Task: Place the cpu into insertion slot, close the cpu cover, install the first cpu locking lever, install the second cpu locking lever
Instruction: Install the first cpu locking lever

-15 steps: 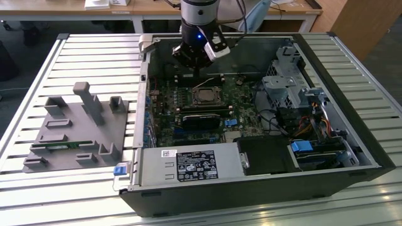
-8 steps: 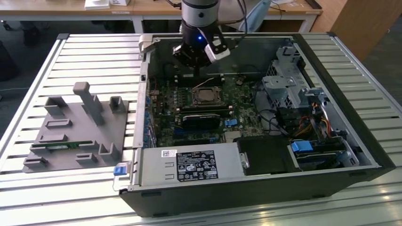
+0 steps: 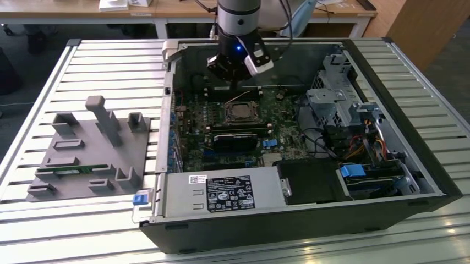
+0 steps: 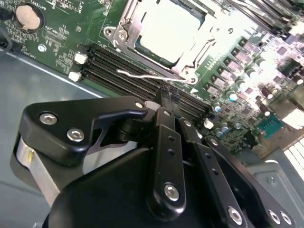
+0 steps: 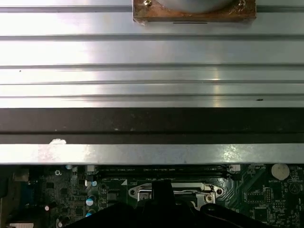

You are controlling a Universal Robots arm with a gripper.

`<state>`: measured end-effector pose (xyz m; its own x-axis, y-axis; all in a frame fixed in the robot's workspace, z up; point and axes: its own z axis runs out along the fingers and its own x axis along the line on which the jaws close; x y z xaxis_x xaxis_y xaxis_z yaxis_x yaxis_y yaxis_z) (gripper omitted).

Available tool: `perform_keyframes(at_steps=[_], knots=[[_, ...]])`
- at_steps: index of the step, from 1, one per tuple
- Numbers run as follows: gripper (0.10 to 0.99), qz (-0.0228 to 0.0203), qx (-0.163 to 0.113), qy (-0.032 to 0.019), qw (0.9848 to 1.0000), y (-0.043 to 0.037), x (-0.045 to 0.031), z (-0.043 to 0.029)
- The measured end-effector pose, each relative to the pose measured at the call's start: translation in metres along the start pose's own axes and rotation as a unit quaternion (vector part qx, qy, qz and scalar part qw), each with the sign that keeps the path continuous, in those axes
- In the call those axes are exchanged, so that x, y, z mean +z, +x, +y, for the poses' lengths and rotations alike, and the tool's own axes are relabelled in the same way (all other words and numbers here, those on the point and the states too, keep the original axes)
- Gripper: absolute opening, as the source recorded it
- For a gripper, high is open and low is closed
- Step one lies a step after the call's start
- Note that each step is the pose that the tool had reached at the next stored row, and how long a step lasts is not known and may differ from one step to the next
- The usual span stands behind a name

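black robot gripper [image 4: 164, 97] above green motherboard [image 4: 237, 66] inside open black computer case [image 3: 411, 181]; fingers [image 4: 167, 102] drawn close together, tips by a thin silver wire locking lever [image 4: 142, 74], holding nothing. small square silvery-grey cpu [image 4: 168, 28] seated in socket, framed by thin silver metal cpu cover [image 4: 124, 19] lying flat around it. grey fixture block [image 3: 88, 151] on slatted table, well apart.
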<state>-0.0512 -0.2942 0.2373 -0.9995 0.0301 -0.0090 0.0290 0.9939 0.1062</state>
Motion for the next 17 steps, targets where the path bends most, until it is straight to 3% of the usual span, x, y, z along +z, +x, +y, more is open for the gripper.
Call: perform_keyframes(at_steps=[4, 17], knots=[[0.106, -0.0001, 0.0, 0.003, 1.0, -0.0034, 0.0052, 0.0004], [0.106, 0.0004, -0.005, 0.0031, 1.0, -0.0143, 0.0113, 0.0011]])
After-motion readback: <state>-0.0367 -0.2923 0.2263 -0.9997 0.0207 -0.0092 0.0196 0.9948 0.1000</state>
